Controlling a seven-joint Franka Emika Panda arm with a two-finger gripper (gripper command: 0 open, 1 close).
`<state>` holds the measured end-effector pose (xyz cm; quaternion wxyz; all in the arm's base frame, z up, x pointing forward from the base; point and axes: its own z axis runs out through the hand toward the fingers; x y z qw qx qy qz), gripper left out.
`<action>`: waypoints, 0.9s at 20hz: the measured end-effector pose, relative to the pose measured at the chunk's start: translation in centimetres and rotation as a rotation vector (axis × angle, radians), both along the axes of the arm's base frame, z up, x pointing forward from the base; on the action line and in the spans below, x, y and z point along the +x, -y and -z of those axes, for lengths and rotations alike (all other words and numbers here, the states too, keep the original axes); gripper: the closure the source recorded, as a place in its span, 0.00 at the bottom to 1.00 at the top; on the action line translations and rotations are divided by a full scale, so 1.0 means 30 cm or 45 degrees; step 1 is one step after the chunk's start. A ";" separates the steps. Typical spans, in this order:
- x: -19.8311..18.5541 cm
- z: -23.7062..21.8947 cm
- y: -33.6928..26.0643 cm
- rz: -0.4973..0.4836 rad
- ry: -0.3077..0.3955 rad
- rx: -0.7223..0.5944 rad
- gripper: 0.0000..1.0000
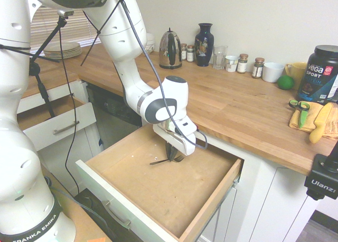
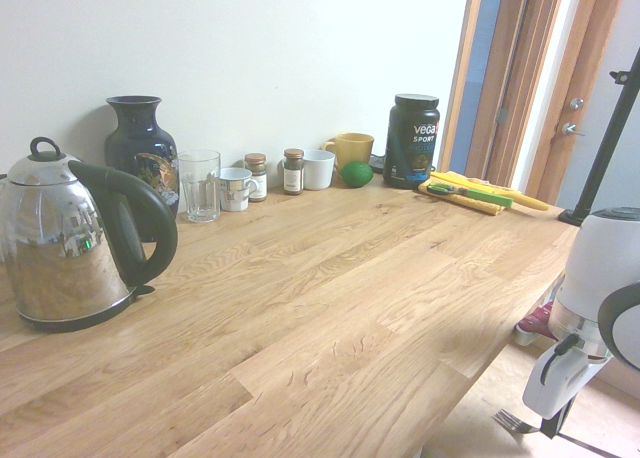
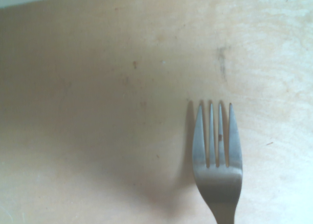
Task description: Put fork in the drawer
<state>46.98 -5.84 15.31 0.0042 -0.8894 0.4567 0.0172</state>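
We see the gripper [image 1: 173, 156] lowered inside the open drawer [image 1: 211, 202], near its back edge and roughly midway along it. Its dark fingers are closed on the fork [image 1: 160, 161], gripping it around the middle. The fork lies nearly level, just above or on the brown bottom; we cannot tell whether it touches. In the second exterior view the gripper [image 2: 552, 425] shows at the lower right, below the front edge of the bench [image 2: 330, 318], with the fork [image 2: 513, 421] sticking out toward the bench, tines pointing away from the fingers. The wrist view gives the fork [image 3: 216, 155] close up: 4 tines, head and neck in sight, over the pale board of the drawer [image 3: 98, 111], with a soft shadow beside it.

The drawer is pulled well out from under the bench, white front and bar handle [image 1: 117, 214] toward us. A 2nd, narrower white drawer [image 1: 55, 123] stands open further left.

On the bench, along the back edge: a steel kettle [image 1: 170, 49], a dark blue vase [image 1: 204, 44], a clear glass [image 1: 219, 57], small jars [image 1: 242, 63], a white cup [image 1: 273, 72], a yellow mug [image 2: 349, 149], a green lime [image 1: 285, 82] and a black Vega tub [image 1: 319, 74]. At the right end, green-handled scissors [image 1: 299, 108] lie on a yellow cloth [image 1: 309, 117].
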 end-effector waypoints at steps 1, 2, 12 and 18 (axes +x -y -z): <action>0.000 0.008 -0.003 -0.002 -0.008 0.001 0.00; 0.001 0.015 -0.004 -0.002 -0.016 0.002 0.00; 0.004 0.020 -0.006 -0.004 -0.030 0.005 0.00; 0.004 0.019 -0.006 -0.004 -0.029 0.005 0.00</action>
